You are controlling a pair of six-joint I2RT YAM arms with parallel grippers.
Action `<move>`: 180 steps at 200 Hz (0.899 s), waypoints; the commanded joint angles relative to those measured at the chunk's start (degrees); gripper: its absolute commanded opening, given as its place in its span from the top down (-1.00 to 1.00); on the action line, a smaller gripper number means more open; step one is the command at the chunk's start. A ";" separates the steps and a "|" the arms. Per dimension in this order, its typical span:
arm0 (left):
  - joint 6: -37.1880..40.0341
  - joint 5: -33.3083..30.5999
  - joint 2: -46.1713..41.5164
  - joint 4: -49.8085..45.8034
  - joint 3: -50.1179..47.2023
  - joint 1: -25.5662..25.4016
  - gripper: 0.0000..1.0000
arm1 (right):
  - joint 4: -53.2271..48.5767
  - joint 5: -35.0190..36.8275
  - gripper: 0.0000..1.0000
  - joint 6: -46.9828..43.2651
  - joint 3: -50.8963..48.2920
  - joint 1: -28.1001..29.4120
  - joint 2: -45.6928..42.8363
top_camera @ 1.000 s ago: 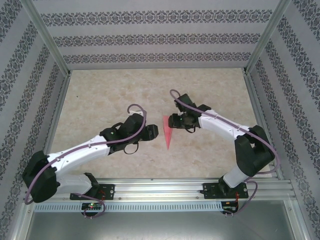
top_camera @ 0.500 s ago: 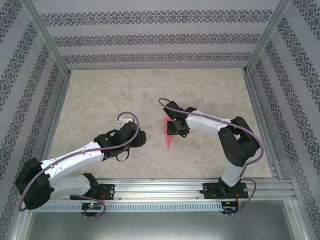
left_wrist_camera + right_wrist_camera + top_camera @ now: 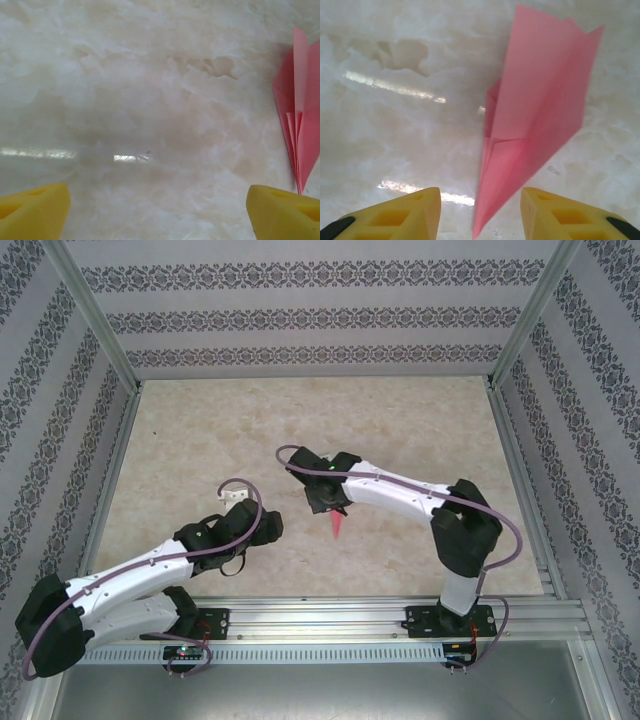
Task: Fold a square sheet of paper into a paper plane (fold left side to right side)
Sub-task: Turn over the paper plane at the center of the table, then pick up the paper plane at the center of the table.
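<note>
- The paper plane (image 3: 540, 100) lies on the marbled table (image 3: 200, 440), its pointed tip below the right gripper's (image 3: 479, 212) parted fingers, which do not clamp it.
- The left gripper (image 3: 157, 212) stands wide apart nearby, holding nothing.
- It is likely featherlight, limp, slippery and easily crumpled; a gentle pinch across the layered centre crease suits it best.

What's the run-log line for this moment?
paper plane: folded, pointed | left fingers: open, holding nothing | right fingers: open, plane tip below them
</note>
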 commanded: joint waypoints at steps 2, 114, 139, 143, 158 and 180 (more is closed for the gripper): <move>-2.33 -2.65 -2.98 -1.52 -1.48 0.45 -0.98 | -4.06 2.77 0.08 0.07 2.67 0.55 4.92; -1.89 -2.65 -5.44 -1.24 -3.28 0.40 -1.00 | -7.67 6.82 0.08 -0.15 5.01 1.10 13.15; -1.77 -2.91 -5.78 -1.37 -3.24 0.45 -1.00 | -7.91 7.28 0.14 -0.15 4.90 1.08 12.88; -1.81 -2.88 -5.79 -1.33 -3.21 0.42 -1.00 | -7.91 7.44 0.15 -0.20 4.84 1.08 12.79; -1.80 -3.02 -5.78 -1.33 -3.20 0.41 -1.00 | -7.94 7.62 0.20 -0.26 4.65 0.99 12.31; -1.81 -3.12 -5.75 -1.37 -3.03 0.41 -1.00 | -7.81 7.63 0.30 -0.25 4.08 0.86 11.67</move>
